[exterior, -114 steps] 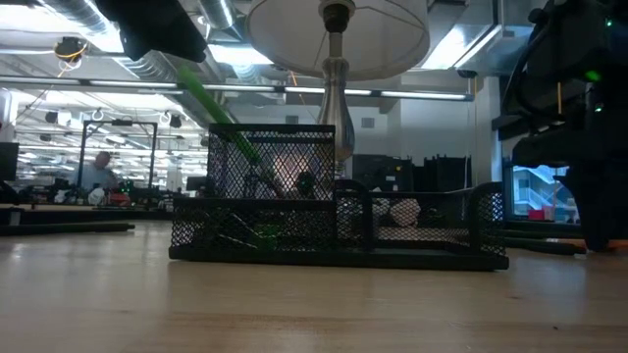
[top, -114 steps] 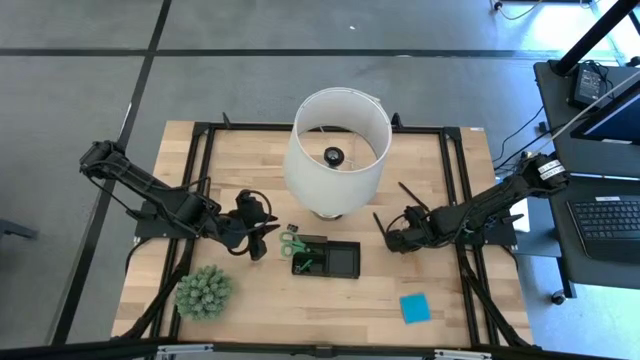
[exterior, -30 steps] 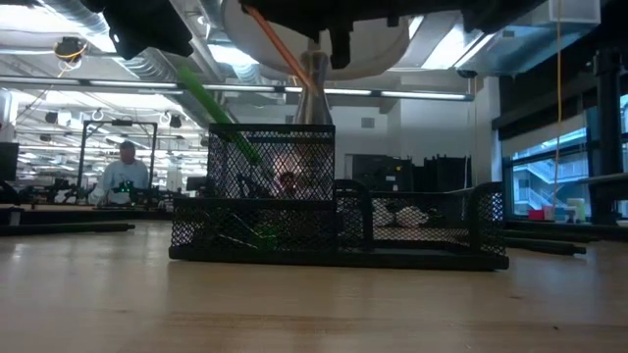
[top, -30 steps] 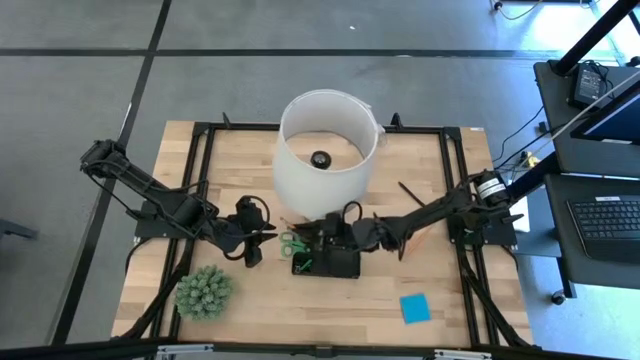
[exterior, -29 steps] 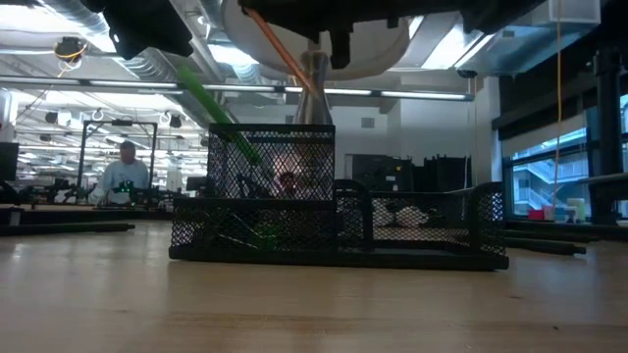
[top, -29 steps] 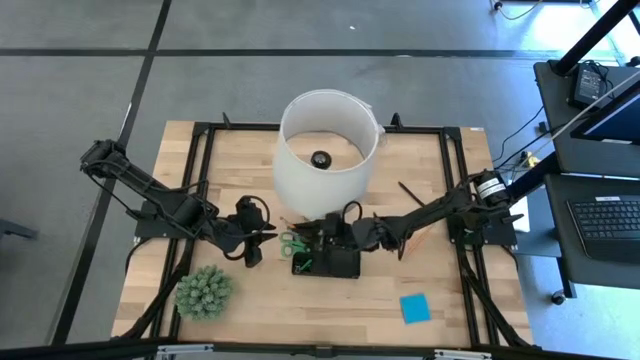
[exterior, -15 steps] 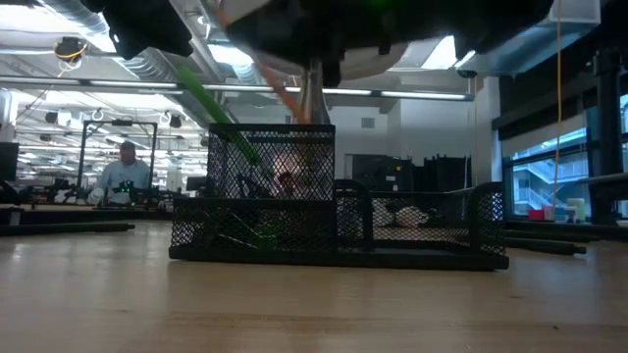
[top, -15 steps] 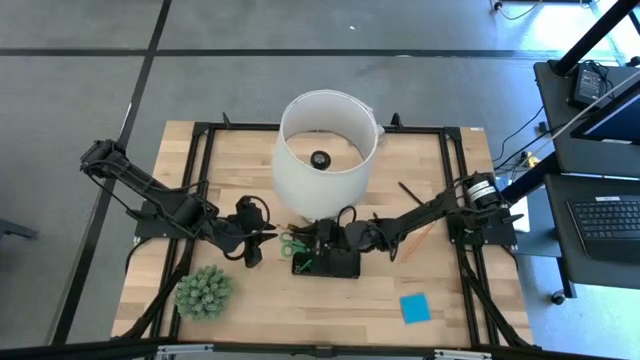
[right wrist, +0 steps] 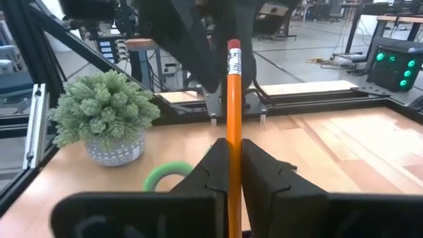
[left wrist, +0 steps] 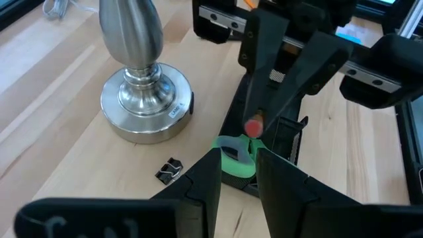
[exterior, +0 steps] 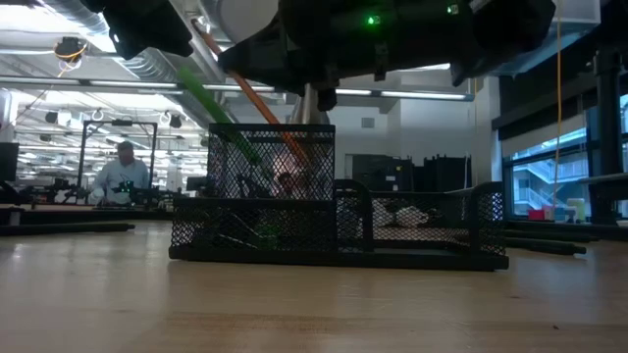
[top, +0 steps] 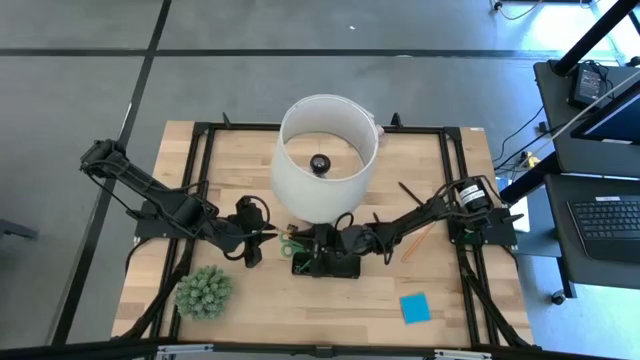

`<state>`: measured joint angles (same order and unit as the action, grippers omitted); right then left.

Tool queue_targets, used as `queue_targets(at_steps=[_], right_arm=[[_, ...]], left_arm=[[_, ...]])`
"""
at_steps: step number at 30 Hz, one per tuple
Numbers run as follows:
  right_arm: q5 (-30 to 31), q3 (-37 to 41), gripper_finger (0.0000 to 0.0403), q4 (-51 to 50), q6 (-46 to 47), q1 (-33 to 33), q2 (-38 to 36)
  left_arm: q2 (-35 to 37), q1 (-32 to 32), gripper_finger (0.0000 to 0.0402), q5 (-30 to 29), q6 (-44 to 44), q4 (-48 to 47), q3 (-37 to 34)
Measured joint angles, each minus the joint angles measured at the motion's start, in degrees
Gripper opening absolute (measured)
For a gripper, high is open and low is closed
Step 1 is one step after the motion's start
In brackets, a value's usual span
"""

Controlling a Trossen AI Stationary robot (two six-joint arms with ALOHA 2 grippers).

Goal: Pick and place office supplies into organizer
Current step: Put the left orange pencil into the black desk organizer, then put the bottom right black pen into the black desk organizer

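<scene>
my right jaws (right wrist: 228, 173) are clamped on the orange wooden pencil (right wrist: 233, 125), tilted over the low black mesh organizer (exterior: 339, 224) so it can drop inside. my left jaws (left wrist: 236, 173), half apart, wait beside the organizer, near the green-handled scissors (left wrist: 235, 153).

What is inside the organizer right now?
The green scissors stand in the organizer's tall compartment. The right hand lowers a pencil there. Mesh and the arm hide the rest.
</scene>
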<state>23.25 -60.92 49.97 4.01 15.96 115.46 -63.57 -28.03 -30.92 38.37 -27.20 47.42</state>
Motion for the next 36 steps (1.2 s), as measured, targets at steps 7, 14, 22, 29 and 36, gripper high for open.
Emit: queue_targets(at_steps=[7, 14, 22, 29, 36], right_arm=[[-0.10, -0.03, 0.0031, -5.44, 2.17, 0.10, 0.00], [-0.62, -0.05, 0.0061, -5.65, 3.20, 0.46, 0.00], [-1.29, -0.05, 0.0066, -5.69, 3.23, 0.44, 0.00], [-12.26, -0.05, 0.0067, -5.74, 4.50, 0.53, -0.17], [-12.76, -0.05, 0.0067, -10.09, 4.26, 0.59, -3.36]], left_arm=[[0.00, 0.00, 0.0088, -0.48, 0.02, 0.00, 0.00], [0.00, 0.00, 0.0088, -0.55, -0.02, -0.01, 0.00], [0.00, 0.00, 0.0088, -0.59, -0.03, 0.00, 0.00], [0.00, 0.00, 0.0088, -0.57, -0.04, 0.00, 0.00], [0.00, 0.00, 0.0088, -0.57, -0.09, -0.02, -0.02]])
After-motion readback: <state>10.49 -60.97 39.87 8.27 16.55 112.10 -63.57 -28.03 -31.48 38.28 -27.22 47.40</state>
